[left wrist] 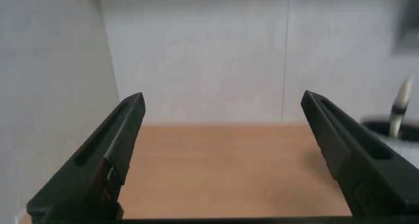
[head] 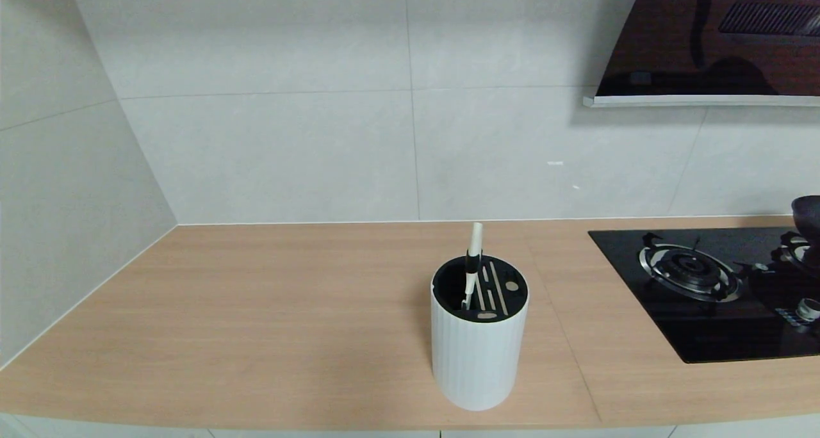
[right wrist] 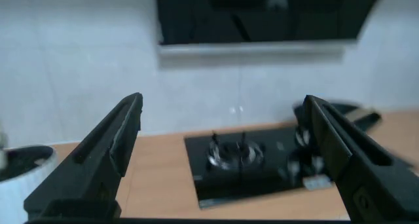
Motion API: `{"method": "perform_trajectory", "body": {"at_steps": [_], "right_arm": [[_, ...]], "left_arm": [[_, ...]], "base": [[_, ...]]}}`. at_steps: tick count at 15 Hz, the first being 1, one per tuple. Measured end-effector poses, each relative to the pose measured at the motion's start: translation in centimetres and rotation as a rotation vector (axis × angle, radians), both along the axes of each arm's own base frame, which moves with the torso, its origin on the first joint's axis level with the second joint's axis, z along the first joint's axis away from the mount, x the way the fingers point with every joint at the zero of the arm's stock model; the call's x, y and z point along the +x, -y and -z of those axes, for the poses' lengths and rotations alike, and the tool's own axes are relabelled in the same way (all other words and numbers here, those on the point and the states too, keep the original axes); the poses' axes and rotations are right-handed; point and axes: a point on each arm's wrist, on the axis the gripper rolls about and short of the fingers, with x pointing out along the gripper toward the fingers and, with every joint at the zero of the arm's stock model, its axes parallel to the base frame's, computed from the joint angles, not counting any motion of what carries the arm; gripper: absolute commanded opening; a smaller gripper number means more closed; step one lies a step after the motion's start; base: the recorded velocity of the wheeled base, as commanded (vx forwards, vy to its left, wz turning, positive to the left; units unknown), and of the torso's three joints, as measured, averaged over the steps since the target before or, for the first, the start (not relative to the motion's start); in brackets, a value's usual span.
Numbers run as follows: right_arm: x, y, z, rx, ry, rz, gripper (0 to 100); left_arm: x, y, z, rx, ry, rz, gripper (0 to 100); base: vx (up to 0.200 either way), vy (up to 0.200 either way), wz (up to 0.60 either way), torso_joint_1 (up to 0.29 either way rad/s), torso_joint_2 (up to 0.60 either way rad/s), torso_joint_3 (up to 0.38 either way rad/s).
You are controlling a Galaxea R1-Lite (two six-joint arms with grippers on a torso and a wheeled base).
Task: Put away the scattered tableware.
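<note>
A white ribbed utensil holder (head: 477,348) with a black slotted top stands on the wooden counter (head: 275,323) near its front edge. One utensil with a white and black handle (head: 473,259) sticks up out of it. In the left wrist view my left gripper (left wrist: 222,109) is open above the counter, with the holder's rim (left wrist: 393,129) and the handle (left wrist: 399,109) off to one side. My right gripper (right wrist: 222,112) is open too, nothing between its fingers, facing the stove, with the holder (right wrist: 26,178) at the view's edge.
A black gas stove (head: 711,291) is set into the counter on the right, with a dark pot (head: 808,217) at its far edge. A range hood (head: 705,41) hangs above it. Tiled walls close the back and the left.
</note>
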Motion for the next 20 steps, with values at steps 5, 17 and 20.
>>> {"method": "perform_trajectory", "body": {"at_steps": [5,17,20], "right_arm": [[2.7,-0.3,4.1,-0.012,-0.049,-0.143,100],[4.7,-0.6,9.9,-0.017,-0.346,-0.27,100],[4.7,-0.6,9.9,-0.013,-0.346,-0.27,100]], "left_arm": [[3.5,0.1,6.0,0.046,-0.118,0.04,100],[4.0,0.3,8.5,-0.014,-0.293,0.159,100],[4.0,0.3,8.5,-0.015,-0.293,0.159,100]], "base": [[0.0,0.0,0.0,0.0,0.0,0.0],[0.0,0.0,0.0,0.0,0.0,0.0],[0.0,0.0,0.0,0.0,0.0,0.0]]}}
